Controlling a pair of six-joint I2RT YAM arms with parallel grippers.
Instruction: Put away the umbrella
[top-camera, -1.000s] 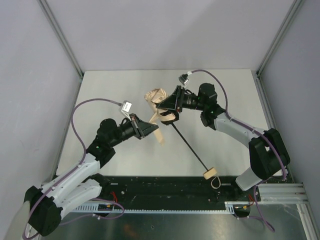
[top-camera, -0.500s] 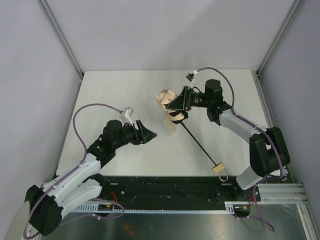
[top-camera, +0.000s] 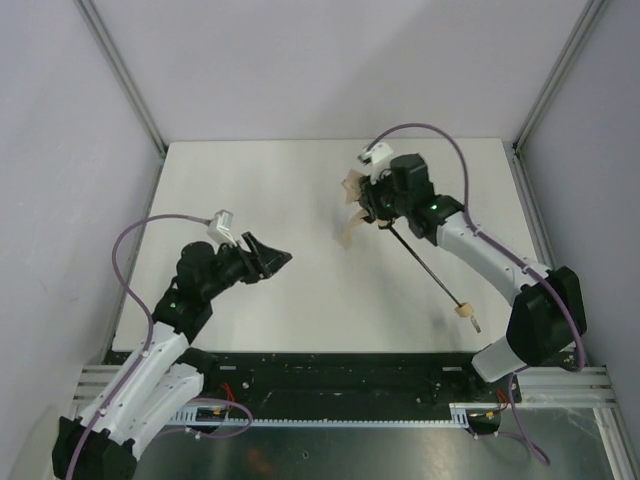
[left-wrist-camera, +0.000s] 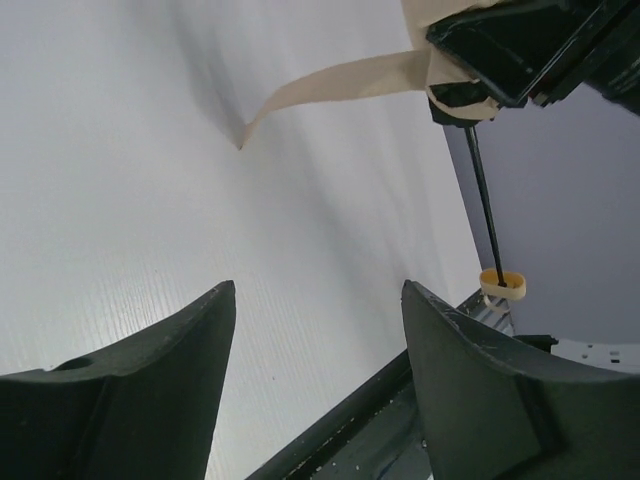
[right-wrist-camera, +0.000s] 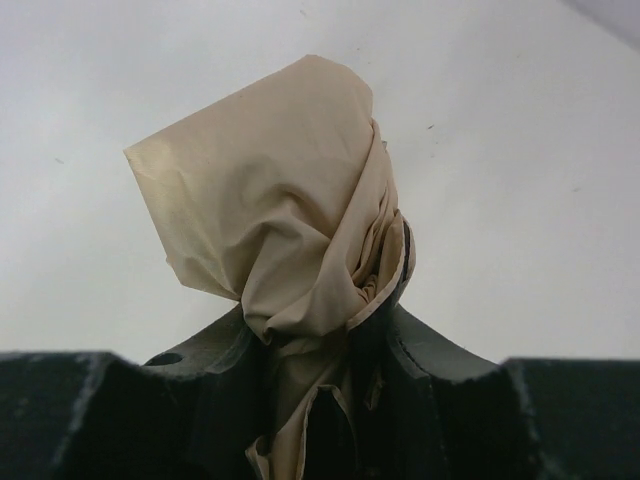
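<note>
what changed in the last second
The left end effector let go of the loose fabric strip of the umbrella, opened and drew back to the left. The right end effector carried the umbrella to the right. Its grip on the bunched canopy stayed.

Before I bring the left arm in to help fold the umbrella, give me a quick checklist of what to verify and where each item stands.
1. Right claw clamped on the umbrella, at its bunched canopy: ok.
2. Left claw open and empty: ok.
3. Left claw apart from the umbrella: ok.
4. Shaft collapsed: not ok, it stands extended out to the handle.
5. Fabric strip secured: not ok, it hangs loose below the right claw.
6. Handle clear of the table: cannot tell.
</note>
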